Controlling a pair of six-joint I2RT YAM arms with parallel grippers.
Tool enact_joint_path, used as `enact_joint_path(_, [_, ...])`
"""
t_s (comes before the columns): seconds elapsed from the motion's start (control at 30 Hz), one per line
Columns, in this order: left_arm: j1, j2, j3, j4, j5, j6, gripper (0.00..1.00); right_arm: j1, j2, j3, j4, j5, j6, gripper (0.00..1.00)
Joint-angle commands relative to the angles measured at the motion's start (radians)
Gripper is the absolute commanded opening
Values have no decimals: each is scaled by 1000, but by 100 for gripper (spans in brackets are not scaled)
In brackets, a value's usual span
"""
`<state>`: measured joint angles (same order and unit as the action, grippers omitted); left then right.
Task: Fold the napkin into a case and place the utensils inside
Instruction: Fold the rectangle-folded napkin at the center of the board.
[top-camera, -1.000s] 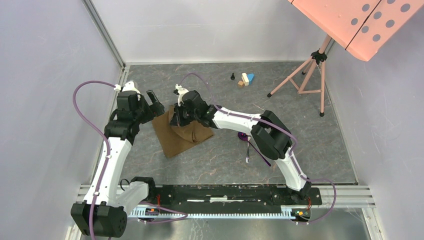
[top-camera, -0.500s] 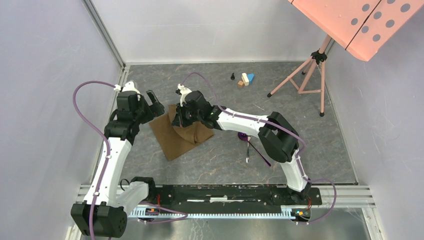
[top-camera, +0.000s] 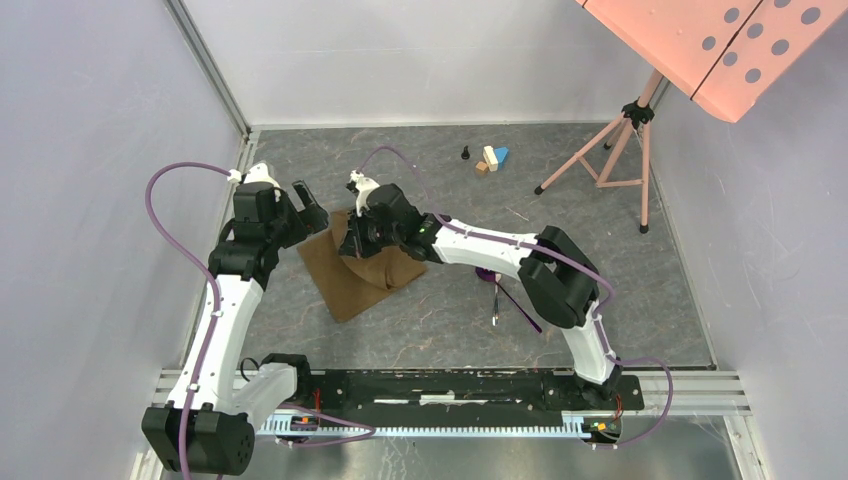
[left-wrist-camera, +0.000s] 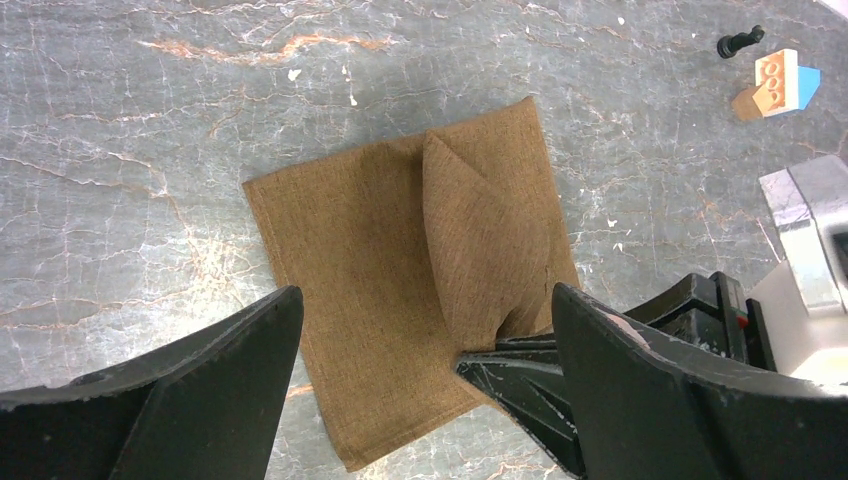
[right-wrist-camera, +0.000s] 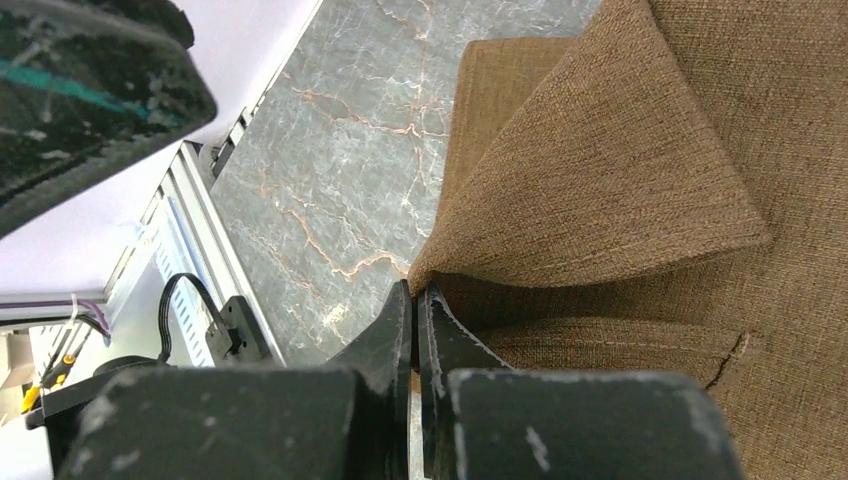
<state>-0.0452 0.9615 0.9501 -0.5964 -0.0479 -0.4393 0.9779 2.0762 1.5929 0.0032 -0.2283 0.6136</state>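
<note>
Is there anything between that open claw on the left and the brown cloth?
Nothing visible. The left claw hangs open above the napkin, with bare cloth below it. The right claw is shut on the napkin's edge, off to one side.

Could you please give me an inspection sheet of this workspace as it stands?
Surface: grey marbled table, no spills seen.
Job's things: brown napkin lies partly folded, one flap raised; the spoon and fork lie on the table to its right, outside the cloth.
Clutter: toy blocks and a small black piece at the far side.
Grippers: left gripper open, holding nothing, above the napkin's far-left corner; right gripper shut on the napkin's raised flap.
Cables: purple cables loop off both arms, clear of the cloth.
Surroundings: tripod with a pink panel at far right; plain walls.
</note>
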Motion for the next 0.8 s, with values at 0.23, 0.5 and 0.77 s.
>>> enact_joint_path(0.23, [5,-19,-4,17,-7,36,100,16,101,61,67,-13,26,0])
enact_joint_path(0.5, [8,-22,-5,18,-16,36,100,12,164,124,68,-53,13,33])
enact_joint_path(0.77, [9,-21,-11,22,-43,36,100,-25,-60,-74,41,-141,-125,53])
